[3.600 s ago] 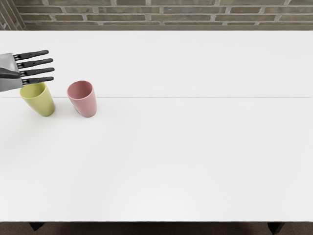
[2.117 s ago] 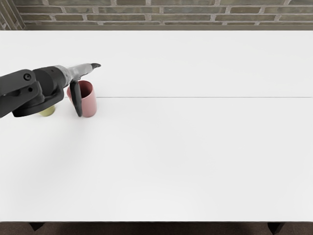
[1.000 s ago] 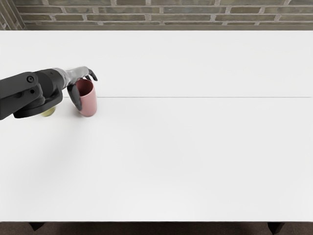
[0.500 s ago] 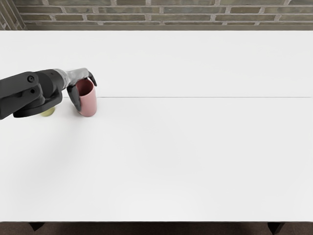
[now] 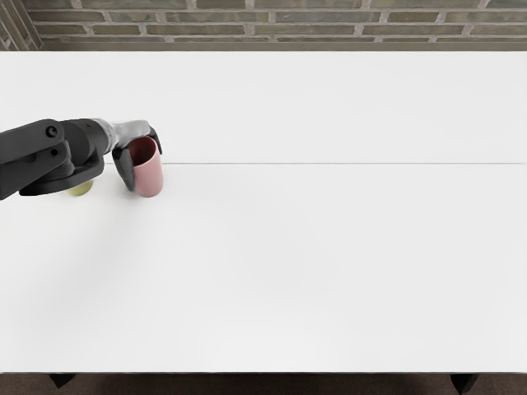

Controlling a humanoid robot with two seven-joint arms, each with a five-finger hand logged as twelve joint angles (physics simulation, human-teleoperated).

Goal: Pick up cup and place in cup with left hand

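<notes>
The pink cup [image 5: 149, 174] is standing upright on the surface [image 5: 329, 247], opening up, its rim sitting between the curled fingers [image 5: 124, 169]; the yellow-green cup [image 5: 81, 189] is standing mostly hidden left of the fingers, only its lower end showing.

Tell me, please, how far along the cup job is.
Reaching looks done: the left hand is at the pink cup. In hand: its fingers curl around that cup, apparently gripping. Left: lifting, then placing it, presumably in the yellow cup, mostly hidden by the arm.
</notes>
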